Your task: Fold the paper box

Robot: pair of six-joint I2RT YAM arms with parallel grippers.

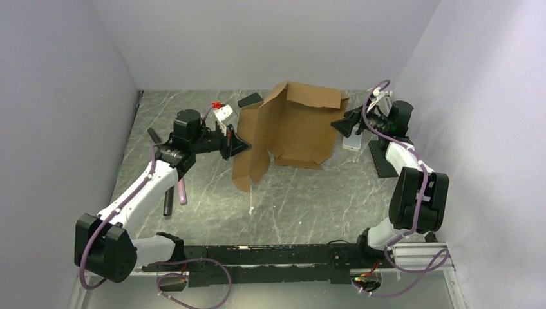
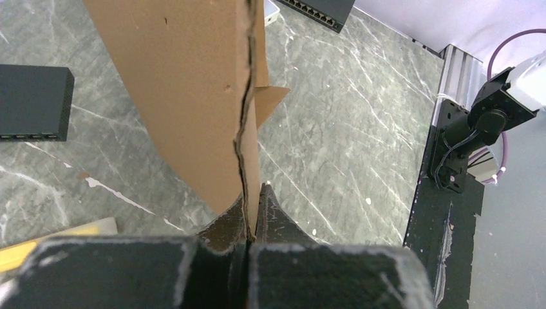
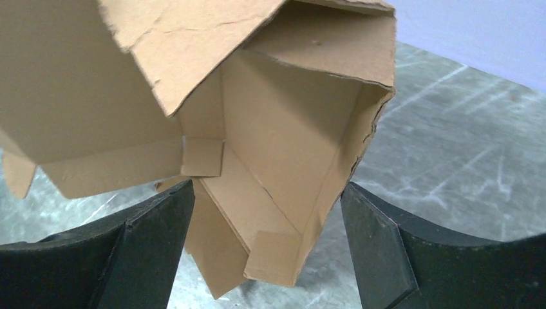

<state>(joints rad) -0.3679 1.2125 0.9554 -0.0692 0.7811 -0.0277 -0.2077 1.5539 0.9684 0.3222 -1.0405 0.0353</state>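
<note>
the paper box (image 1: pixel 293 129), plain brown cardboard, stands partly folded on the grey marbled table (image 1: pixel 290 206), toward the far wall and about midway between the two arms. its back panel is upright, a tall side panel swings forward on the left, and creased flaps lie along its near base. the left gripper (image 1: pixel 241 145) meets the box at that forward panel; in the left wrist view its jaws are pressed together on the panel's thin edge, with the cardboard rising straight out from between them. the right gripper (image 1: pixel 339 123) is at the box's right edge with its jaws set wide apart. in the right wrist view the two black fingers (image 3: pixel 154 238) straddle a folded corner of the box, and whether they touch the cardboard cannot be told. just right of the box, under the right gripper, lies a small whitish container (image 1: pixel 353 143), and beyond it a flat black slab (image 1: pixel 385 158) lies beside the right arm. at the box's far left corner lies a small black block (image 1: pixel 250 100). further left of the box, beneath the left arm, lie a purple pen (image 1: pixel 182 191) and a dark stick (image 1: pixel 169 201).
</note>
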